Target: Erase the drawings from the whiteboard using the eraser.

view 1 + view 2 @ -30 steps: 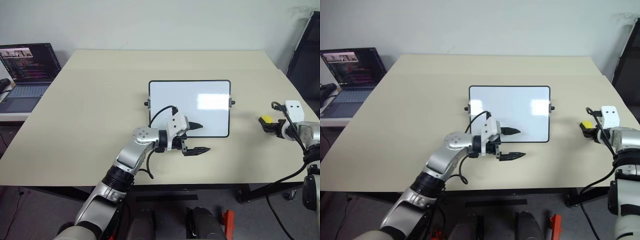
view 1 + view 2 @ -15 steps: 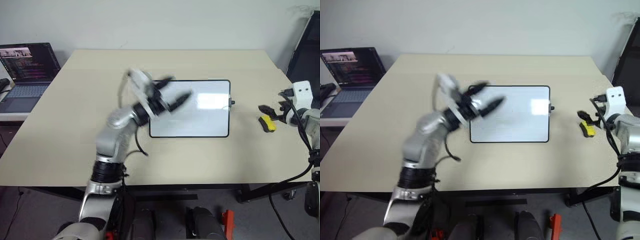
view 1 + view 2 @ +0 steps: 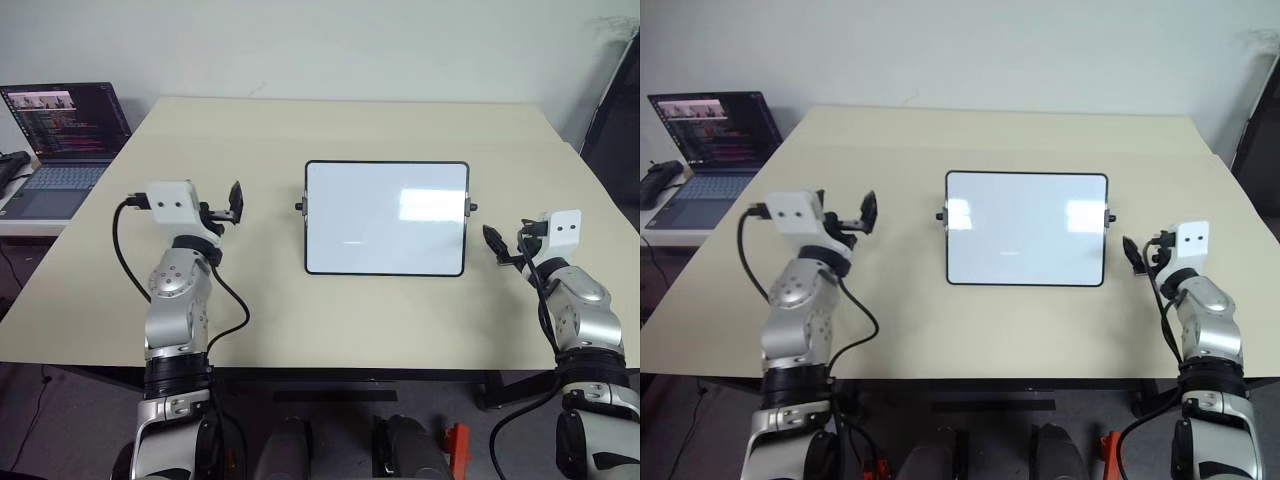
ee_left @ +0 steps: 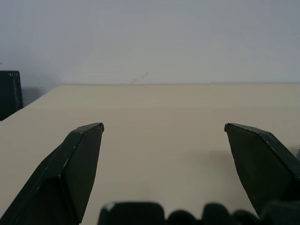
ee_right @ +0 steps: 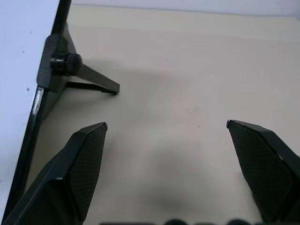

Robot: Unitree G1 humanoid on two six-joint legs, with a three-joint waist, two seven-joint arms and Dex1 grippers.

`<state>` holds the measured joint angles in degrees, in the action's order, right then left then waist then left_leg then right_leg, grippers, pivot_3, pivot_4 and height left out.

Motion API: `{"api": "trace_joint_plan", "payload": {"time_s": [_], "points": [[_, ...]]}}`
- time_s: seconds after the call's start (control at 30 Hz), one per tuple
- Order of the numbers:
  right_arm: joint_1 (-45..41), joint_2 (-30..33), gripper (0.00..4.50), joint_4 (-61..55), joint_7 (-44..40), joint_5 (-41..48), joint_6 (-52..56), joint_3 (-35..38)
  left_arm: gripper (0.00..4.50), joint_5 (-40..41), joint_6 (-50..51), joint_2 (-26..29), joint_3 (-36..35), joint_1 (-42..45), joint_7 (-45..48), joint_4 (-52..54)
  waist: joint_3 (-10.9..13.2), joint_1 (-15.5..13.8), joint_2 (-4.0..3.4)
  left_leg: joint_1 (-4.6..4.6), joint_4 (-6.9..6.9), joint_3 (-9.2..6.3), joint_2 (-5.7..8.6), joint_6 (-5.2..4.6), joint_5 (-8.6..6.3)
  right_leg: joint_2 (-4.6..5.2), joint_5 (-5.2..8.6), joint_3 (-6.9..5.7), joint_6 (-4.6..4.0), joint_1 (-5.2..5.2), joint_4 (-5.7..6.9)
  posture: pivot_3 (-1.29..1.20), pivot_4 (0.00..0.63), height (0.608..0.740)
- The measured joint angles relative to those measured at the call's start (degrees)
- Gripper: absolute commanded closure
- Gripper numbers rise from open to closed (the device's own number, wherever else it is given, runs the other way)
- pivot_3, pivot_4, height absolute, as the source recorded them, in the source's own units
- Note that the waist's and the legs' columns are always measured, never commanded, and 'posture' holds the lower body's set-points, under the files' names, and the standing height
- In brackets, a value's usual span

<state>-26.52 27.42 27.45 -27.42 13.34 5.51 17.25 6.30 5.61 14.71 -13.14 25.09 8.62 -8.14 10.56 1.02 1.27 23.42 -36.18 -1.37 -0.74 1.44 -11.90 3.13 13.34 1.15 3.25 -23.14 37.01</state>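
Nearest, two pairs of black fingers raised above the beige matte desk (image 3: pixel 330 310), both spread wide and grasping nothing. Left gripper (image 4: pixel 164 129) showing smooth, wedge-shaped fingers (image 4: pixel 77 164) tapering to blunt tips, with bare desk surface between and beyond them. Right gripper (image 5: pixel 166 125) showing fingers (image 5: pixel 82 164) with a fine cross-hatched grip texture on the inner faces, likewise released, with plain desk between the tips.

Just beside the right fingers, on their inner side, the whiteboard (image 3: pixel 386 217): rectangular, glossy white, thin black frame with rounded corners, a small ribbed black knob (image 5: pixel 63 62) on the short edge and a slim black strut running from it onto the desk. Board lying well apart from the left fingers, between the two grippers. Surface reading almost blank, with only a faint short mark (image 3: pixel 350 241) near the middle, too small to make out; bright reflections across the gloss.

Farther off, past the left fingers at the desk's far left, an open laptop (image 3: pixel 62 135) on a lower side surface, dark screen filled with lines of coloured text too small to read. No brand or label legible anywhere.
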Motion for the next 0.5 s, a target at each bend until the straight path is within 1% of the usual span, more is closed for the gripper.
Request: {"api": "trace_joint_plan", "payload": {"time_s": [0.17, 0.33, 0.5], "points": [[2.12, -3.12, 0.02, 1.05, 0.44, 1.45, -3.93, 0.89, 0.0, -3.36, -7.4, -2.79, 4.88, -3.78, -0.17, -9.18, 0.0, 0.09, 0.01, 0.0, 0.03, 0.0, -0.02, 0.0, 0.0, -0.01, 0.0, -0.01, -0.01, -0.02, 0.01, 0.0, 0.15, 0.74], [4.97, -6.77, 0.02, 1.03, 2.23, 2.04, -6.14, 0.94, 0.0, -4.82, -15.79, -4.08, 5.4, -3.89, -3.0, -15.88, 0.0, 0.48, -0.01, -0.02, 0.02, 0.0, -0.02, 0.0, 0.0, -0.01, 0.0, 0.01, -0.01, -0.02, 0.05, 0.0, 0.15, 0.74], [5.46, -7.98, 0.02, 1.03, 4.69, 1.35, -8.63, 0.71, 0.0, -5.34, -19.75, -6.02, 5.68, -3.65, -5.55, -19.74, -0.01, 0.48, -0.01, -0.02, 0.02, -0.01, -0.01, 0.0, 0.0, 0.0, 0.0, -0.02, 0.0, -0.02, 0.05, 0.0, 0.15, 0.74]]}}
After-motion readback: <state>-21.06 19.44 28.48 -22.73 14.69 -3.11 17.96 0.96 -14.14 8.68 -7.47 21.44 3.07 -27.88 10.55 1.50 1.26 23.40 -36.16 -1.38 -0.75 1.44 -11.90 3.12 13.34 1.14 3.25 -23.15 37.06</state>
